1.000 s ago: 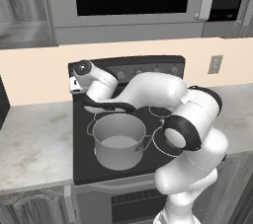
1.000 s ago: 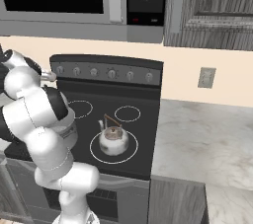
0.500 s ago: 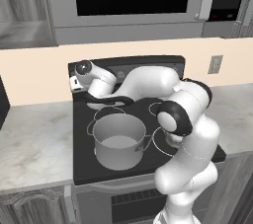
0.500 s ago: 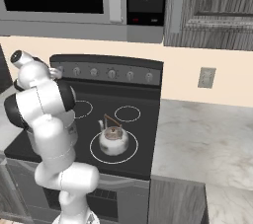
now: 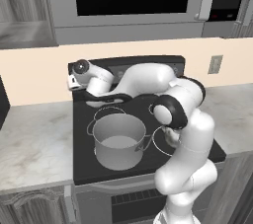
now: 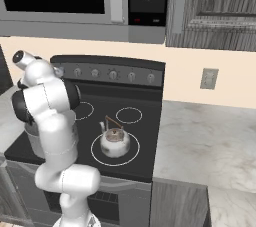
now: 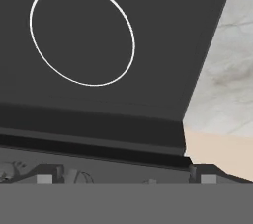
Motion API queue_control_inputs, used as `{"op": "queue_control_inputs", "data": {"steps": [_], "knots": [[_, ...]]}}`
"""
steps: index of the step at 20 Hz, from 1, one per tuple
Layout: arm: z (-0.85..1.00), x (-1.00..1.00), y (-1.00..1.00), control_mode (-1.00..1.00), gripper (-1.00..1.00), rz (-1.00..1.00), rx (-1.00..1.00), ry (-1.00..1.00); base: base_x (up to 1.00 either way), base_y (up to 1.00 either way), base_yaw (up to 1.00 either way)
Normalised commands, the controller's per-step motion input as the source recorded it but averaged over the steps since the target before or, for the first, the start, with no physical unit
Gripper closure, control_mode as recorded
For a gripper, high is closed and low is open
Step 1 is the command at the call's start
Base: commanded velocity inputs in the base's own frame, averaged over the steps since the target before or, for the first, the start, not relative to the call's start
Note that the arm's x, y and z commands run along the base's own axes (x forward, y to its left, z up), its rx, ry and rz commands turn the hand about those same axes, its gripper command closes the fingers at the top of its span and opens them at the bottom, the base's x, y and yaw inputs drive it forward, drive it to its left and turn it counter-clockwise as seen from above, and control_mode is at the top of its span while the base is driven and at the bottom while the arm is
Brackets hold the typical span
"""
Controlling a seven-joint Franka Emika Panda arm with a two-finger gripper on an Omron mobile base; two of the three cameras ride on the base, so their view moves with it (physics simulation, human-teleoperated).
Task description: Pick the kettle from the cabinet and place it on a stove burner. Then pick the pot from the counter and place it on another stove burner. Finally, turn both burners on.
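The grey stockpot (image 5: 119, 140) is sitting on the front-left burner of the black glass cooktop (image 5: 84, 159), upright and without a lid, its two loop handles sticking out to the sides. From the right base view, the small silver kettle (image 6: 114, 139) is standing upright inside a large white burner circle (image 6: 114, 149) at the front of the cooktop, its dark arched handle up and nothing touching it.

The white arm is reaching over the stove toward its back-left corner, with the hand (image 5: 81, 74) lying low by the control panel (image 6: 112, 73) and its row of knobs. The fingers themselves are not clearly visible in either base view, so their stance is hard to read there. In the hand view, the two light grey finger tips are sitting wide apart at the bottom edge, one near the left (image 7: 45, 176) and one near the right (image 7: 202, 174), with nothing between them, so the gripper (image 7: 123, 176) appears to be released and holding nothing.

The hand camera is looking across bare black glass at a thin white circle (image 7: 82, 33), with the pale marbled counter (image 7: 225, 75) running along the stove's edge and a strip of beige wall (image 7: 217, 151) beside it. Above the stove, the silver microwave (image 5: 131, 1) is hanging, and the dark wood-grain cabinet (image 6: 215, 8) is standing closed to its right.
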Motion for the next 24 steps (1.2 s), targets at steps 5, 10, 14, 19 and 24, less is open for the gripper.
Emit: {"op": "queue_control_inputs", "data": {"steps": [5, 10, 14, 19, 24], "knots": [[0.00, 0.25, 0.10, -1.00, -1.00, 0.00, 0.00, -0.01, 0.00, 0.00, 0.00], [0.00, 0.27, 0.11, -1.00, -1.00, 0.00, 0.00, -0.01, 0.00, 0.00, 0.00], [0.00, 0.27, 0.05, -1.00, -1.00, 0.00, -0.01, -0.02, 0.00, 0.00, 0.00], [0.00, 0.31, 0.03, -1.00, -1.00, 0.00, 0.00, 0.00, 0.00, 0.00, 0.00], [-0.01, 0.30, 0.05, -1.00, -1.00, 0.00, -0.01, 0.00, 0.00, 0.00, 0.00]]}}
